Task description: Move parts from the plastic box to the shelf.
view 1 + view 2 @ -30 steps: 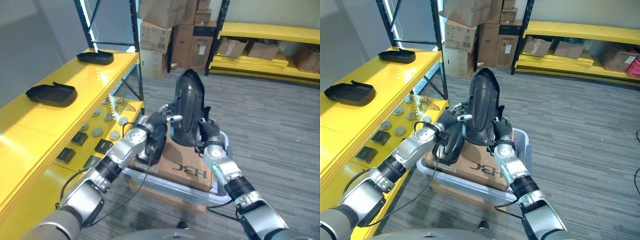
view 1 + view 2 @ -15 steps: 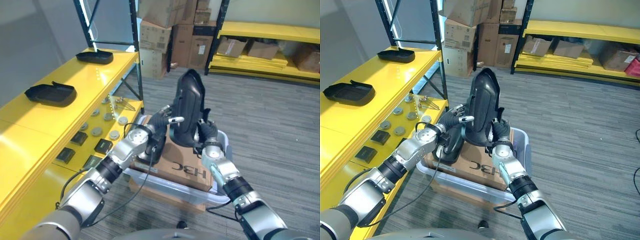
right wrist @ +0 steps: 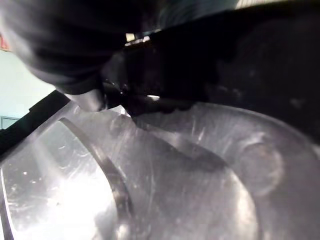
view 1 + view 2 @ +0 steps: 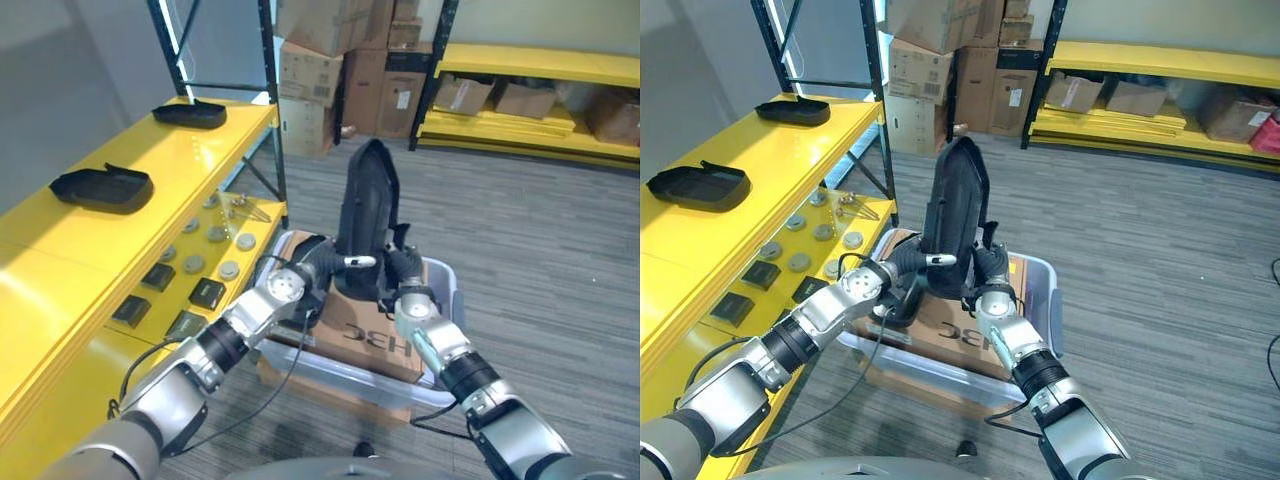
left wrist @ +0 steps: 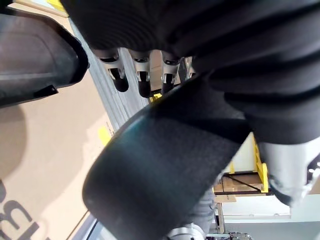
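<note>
Yellow steel shelf (image 4: 150, 190) is seen at the robot's left, carrying two black moulded trays (image 4: 102, 187); grey discs (image 4: 195, 263) lie on its lower level. A tall black curved plastic part (image 4: 365, 215) is held upright above the brown cardboard box (image 4: 370, 335) in the clear plastic box (image 4: 440, 285). It is held by the right hand (image 4: 400, 275), with the fingers (image 5: 142, 82) curled round its lower end, and the left hand is open beside it.
</note>
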You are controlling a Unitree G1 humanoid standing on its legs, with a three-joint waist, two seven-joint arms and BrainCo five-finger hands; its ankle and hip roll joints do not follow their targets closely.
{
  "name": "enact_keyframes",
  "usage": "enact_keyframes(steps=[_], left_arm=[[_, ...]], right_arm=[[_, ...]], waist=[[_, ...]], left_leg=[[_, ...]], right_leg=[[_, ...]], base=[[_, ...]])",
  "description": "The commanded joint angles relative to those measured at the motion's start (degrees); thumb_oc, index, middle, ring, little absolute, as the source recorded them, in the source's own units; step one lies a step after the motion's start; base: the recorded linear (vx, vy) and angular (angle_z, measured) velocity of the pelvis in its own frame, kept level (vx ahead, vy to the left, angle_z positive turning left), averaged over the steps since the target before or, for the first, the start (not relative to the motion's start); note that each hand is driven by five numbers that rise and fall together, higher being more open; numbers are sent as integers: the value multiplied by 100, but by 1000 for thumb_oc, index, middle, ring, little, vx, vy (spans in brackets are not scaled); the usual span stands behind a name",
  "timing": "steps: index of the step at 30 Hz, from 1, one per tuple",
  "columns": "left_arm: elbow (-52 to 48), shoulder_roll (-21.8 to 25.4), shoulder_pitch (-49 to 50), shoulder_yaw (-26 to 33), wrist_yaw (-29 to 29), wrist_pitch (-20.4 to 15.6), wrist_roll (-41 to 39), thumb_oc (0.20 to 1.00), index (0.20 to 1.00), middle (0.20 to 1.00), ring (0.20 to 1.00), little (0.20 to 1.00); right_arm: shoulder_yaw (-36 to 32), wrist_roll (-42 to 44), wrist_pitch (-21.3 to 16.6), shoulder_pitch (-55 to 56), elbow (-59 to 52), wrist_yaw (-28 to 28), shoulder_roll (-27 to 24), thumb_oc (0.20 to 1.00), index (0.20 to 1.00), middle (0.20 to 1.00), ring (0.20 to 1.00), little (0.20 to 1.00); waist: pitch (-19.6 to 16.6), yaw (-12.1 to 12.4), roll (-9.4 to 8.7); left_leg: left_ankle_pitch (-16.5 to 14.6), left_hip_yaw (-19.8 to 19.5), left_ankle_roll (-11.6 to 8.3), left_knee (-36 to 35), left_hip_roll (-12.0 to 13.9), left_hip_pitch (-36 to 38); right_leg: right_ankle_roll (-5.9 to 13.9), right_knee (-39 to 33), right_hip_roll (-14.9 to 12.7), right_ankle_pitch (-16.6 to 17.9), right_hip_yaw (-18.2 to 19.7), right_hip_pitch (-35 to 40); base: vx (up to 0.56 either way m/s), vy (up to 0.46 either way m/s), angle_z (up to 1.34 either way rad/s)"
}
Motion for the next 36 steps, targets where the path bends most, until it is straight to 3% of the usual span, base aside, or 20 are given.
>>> enact_keyframes(steps=[1, 2, 3, 4, 13, 27, 28, 29, 36], left_arm=[[431, -536, -514, -463, -197, -219, 399, 1000, 1000, 1000, 1000, 1000], [447, -537, -514, -490, -187, -228, 433, 1000, 1000, 1000, 1000, 1000], [441, -533, -524, -493, -214, -201, 492, 812, 812, 812, 812, 812], [438, -527, -533, -510, -214, -207, 556, 200, 200, 200, 200, 200], [392, -490, -524, -586, -155, -397, 718, 200, 200, 200, 200, 200], [221, -483, -469, -632, -55, -517, 586, 200, 200, 200, 200, 200], [201, -470, -436, -619, -24, -565, 565, 200, 200, 200, 200, 200], [197, -468, -433, -619, -23, -563, 564, 200, 200, 200, 200, 200], [216, -449, -356, -538, 199, -763, 403, 200, 200, 200, 200, 200]], right_arm=[[340, -210, -259, -1153, 70, 46, 395, 200, 200, 200, 200, 200], [354, -203, -257, -1156, 63, 44, 392, 200, 200, 200, 200, 200], [365, -198, -282, -1154, 75, 39, 394, 200, 200, 200, 200, 200], [371, -188, -286, -1152, 66, 36, 394, 200, 200, 200, 200, 200], [420, -168, -205, -1126, -39, 28, 416, 200, 200, 200, 200, 200], [442, -118, -423, -1072, -79, 207, 460, 200, 200, 200, 200, 200], [426, -82, -475, -1046, -99, 267, 451, 862, 862, 862, 862, 862], [425, -77, -478, -1044, -100, 269, 451, 1000, 1000, 1000, 1000, 1000], [363, 265, -640, -994, -198, 392, 487, 1000, 1000, 1000, 1000, 1000]], waist=[[-228, 89, -125], [-222, 86, -125], [-221, 87, -122], [-219, 81, -122], [-206, 66, -121], [-187, 81, -122], [-187, 84, -126], [-188, 84, -126], [-179, 103, -133]], left_leg=[[-360, 36, -271, 465, 474, -124], [-360, 37, -271, 464, 477, -119], [-357, 31, -270, 458, 474, -121], [-357, 35, -270, 457, 477, -120], [-358, 39, -274, 447, 484, -97], [-358, 24, -282, 469, 494, -93], [-361, 27, -283, 472, 495, -91], [-362, 27, -283, 473, 495, -91], [-357, 6, -287, 479, 492, -90]], right_leg=[[578, 47, -427, -282, -112, 122], [578, 52, -428, -282, -114, 123], [578, 52, -427, -281, -112, 119], [580, 54, -430, -281, -113, 117], [574, 55, -428, -293, -106, 133], [562, 69, -423, -308, -117, 151], [560, 68, -424, -311, -120, 155], [560, 68, -424, -311, -120, 155], [553, 69, -424, -306, -129, 162]], base=[[0, 0, 0], [0, 0, 0], [0, 0, 0], [0, 0, 0], [0, 0, 0], [0, 0, 0], [0, 0, 0], [0, 0, 0], [0, 0, 0]])
